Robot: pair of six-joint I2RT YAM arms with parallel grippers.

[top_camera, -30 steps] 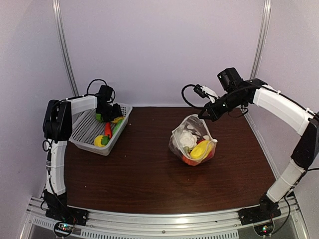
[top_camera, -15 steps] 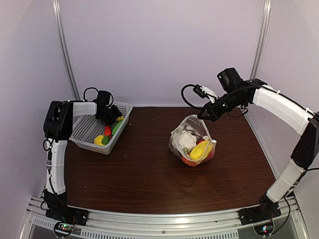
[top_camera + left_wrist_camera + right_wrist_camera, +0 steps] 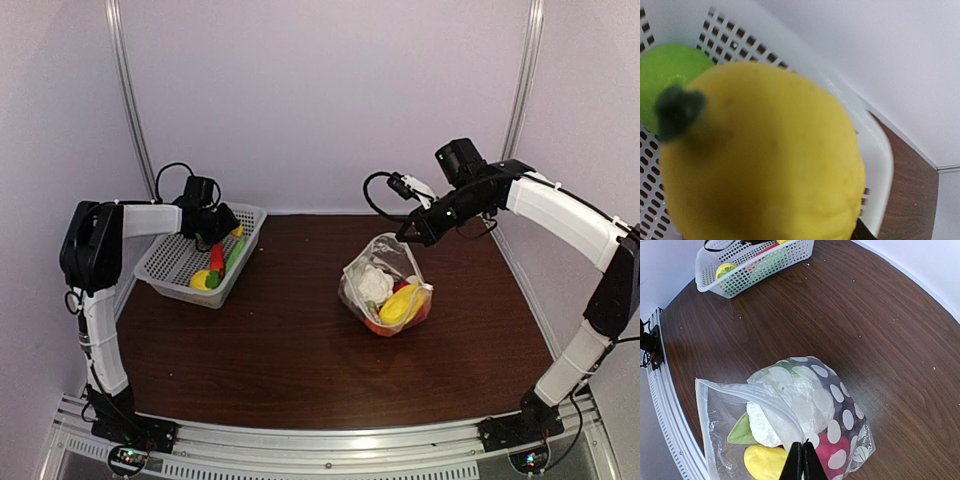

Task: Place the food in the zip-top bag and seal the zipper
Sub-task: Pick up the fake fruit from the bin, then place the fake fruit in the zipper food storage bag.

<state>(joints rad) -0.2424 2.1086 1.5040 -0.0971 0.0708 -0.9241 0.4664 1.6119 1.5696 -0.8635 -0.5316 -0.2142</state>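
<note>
The dotted clear zip-top bag [image 3: 385, 290] stands mid-table with its mouth open, holding a white cauliflower [image 3: 790, 407], a yellow piece [image 3: 765, 462] and a red piece [image 3: 832, 447]. My right gripper [image 3: 410, 232] is shut on the bag's zipper edge [image 3: 775, 407] and holds it up; in the right wrist view the gripper [image 3: 802, 460] pinches the strip. My left gripper [image 3: 207, 225] is over the white basket [image 3: 160, 268]. A yellow toy fruit [image 3: 765, 155] with a dark stem fills the left wrist view and hides the jaws. A green fruit [image 3: 665, 75] lies behind it.
The basket at the back left also holds a red piece [image 3: 216, 258], a green piece [image 3: 232, 254] and a yellow-green piece [image 3: 203, 281]. It also shows in the right wrist view [image 3: 760, 265]. Walls close the back and sides. A metal rail [image 3: 320, 440] runs along the near edge.
My left arm has swung its upper link to the left and its gripper has shifted slightly up and left inside the basket. The right gripper and the bag have barely moved.
</note>
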